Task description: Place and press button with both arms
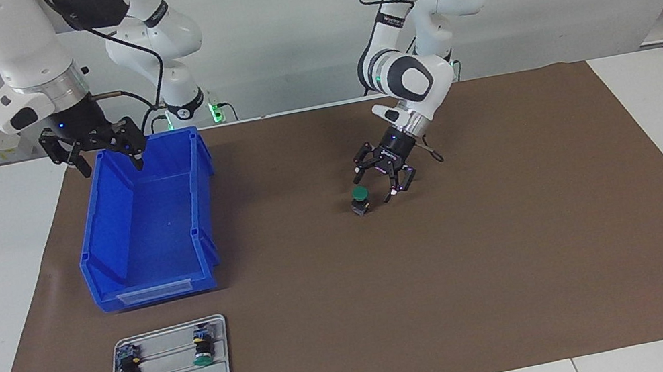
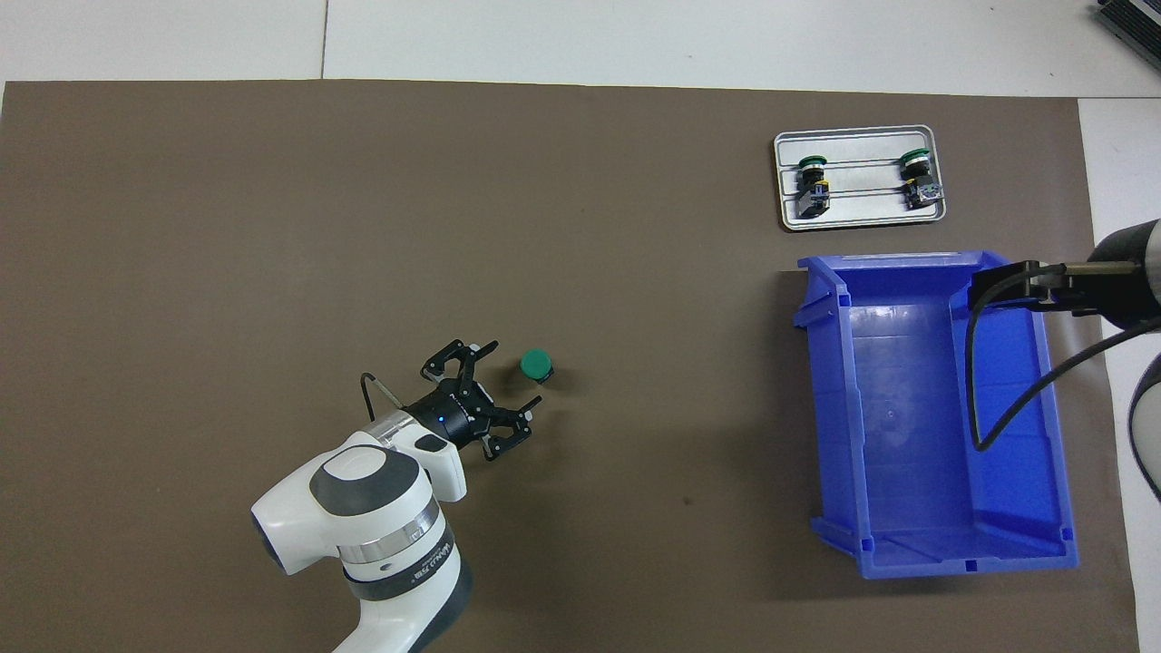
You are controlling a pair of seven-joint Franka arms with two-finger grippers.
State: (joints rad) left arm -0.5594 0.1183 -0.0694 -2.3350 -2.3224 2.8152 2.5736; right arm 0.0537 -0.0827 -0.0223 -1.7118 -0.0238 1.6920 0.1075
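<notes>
Button [image 1: 360,198] stands cap-up on the brown mat [image 1: 520,248], apparently set for pressing, left gripper [image 1: 383,185] just beside it with fingers spread and empty; right gripper [image 1: 97,151], also spread, waits over the blue bin [image 1: 111,252].

The button [image 1: 360,198] [image 2: 537,365] has a round green mushroom cap on a short black cylindrical body. It stands upright on the brown mat, cap upward, just below the middle of the facing view and slightly left of centre in the overhead view, free of any grip. Two more buttons of the same kind lie on their sides at the lower left of the facing view and the upper right of the overhead view. One [image 1: 127,370] [image 2: 814,180] and the other [image 1: 202,348] [image 2: 920,175] lie parallel and apart, green caps toward the lower edge of the facing view, bluish terminal blocks toward its top.
</notes>
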